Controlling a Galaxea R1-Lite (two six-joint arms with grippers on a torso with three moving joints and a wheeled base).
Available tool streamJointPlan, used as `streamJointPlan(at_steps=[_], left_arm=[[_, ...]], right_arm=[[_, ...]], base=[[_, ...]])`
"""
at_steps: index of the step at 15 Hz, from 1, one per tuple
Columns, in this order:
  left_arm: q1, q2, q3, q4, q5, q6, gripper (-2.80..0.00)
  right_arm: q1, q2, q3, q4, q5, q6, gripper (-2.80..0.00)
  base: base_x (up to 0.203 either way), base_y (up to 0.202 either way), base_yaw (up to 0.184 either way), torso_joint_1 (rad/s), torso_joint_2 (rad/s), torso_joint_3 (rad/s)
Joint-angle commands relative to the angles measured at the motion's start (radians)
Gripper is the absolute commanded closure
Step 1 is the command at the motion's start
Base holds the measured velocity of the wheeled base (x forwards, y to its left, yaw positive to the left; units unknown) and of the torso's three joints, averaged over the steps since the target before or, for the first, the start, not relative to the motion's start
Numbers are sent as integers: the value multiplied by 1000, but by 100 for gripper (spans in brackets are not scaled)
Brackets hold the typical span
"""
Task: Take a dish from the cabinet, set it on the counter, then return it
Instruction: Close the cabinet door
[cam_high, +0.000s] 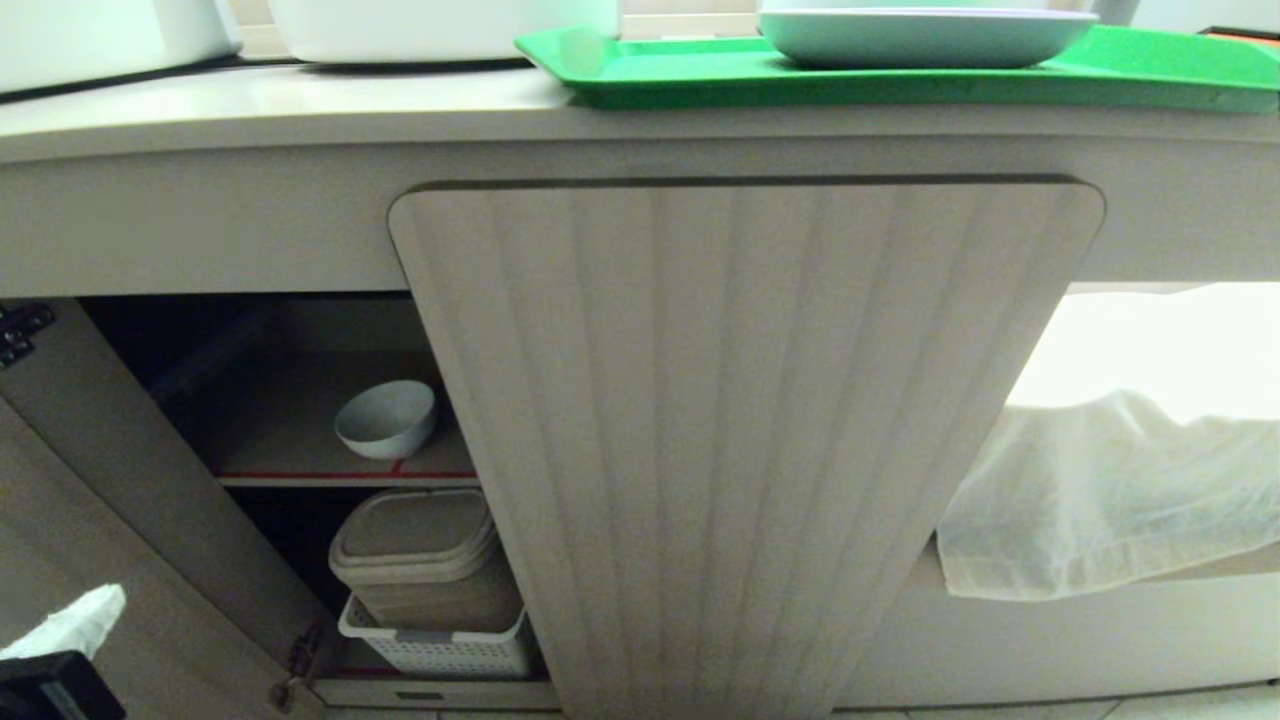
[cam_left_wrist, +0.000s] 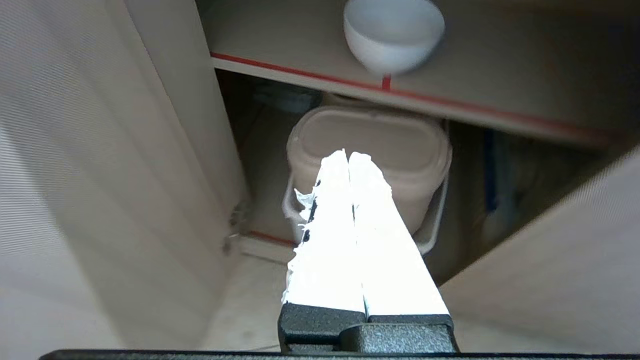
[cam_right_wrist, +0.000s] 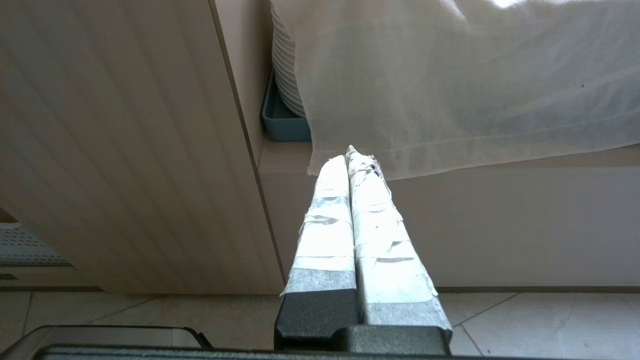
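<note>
The dish (cam_high: 386, 418) is sitting on the cabinet (cam_high: 745, 430) shelf, left of centre. The left claw (cam_left_wrist: 348, 156), pressed shut and empty, is hanging low, below the dish's shelf and pointed at the lidded container.

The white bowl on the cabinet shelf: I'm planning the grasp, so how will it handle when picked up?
The bowl looks glossy, so it may slip between pads. Its narrow foot and deep round body suggest it could tip if nudged. It looks like ceramic, so probably rigid and chippable.
</note>
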Motion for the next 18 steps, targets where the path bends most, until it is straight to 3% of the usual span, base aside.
streamJointPlan(at_steps=[1,6,10,14,18], left_arm=[[-7,-187,8,111,-14,33,0],[-109,-525,10,435,-13,55,0],[-183,-680,11,599,-2,106,0],[-198,-840,11,625,-17,114,0],[-199,-850,11,628,-8,134,0]], right_arm=[[0,0,-1,0,0,0,0],[0,0,0,0,0,0,0],[0,0,0,0,0,0,0],[0,0,-1,0,0,0,0],[0,0,-1,0,0,0,0]], base=[[0,0,0,0,0,0],[0,0,0,0,0,0],[0,0,0,0,0,0],[0,0,0,0,0,0],[0,0,0,0,0,0]])
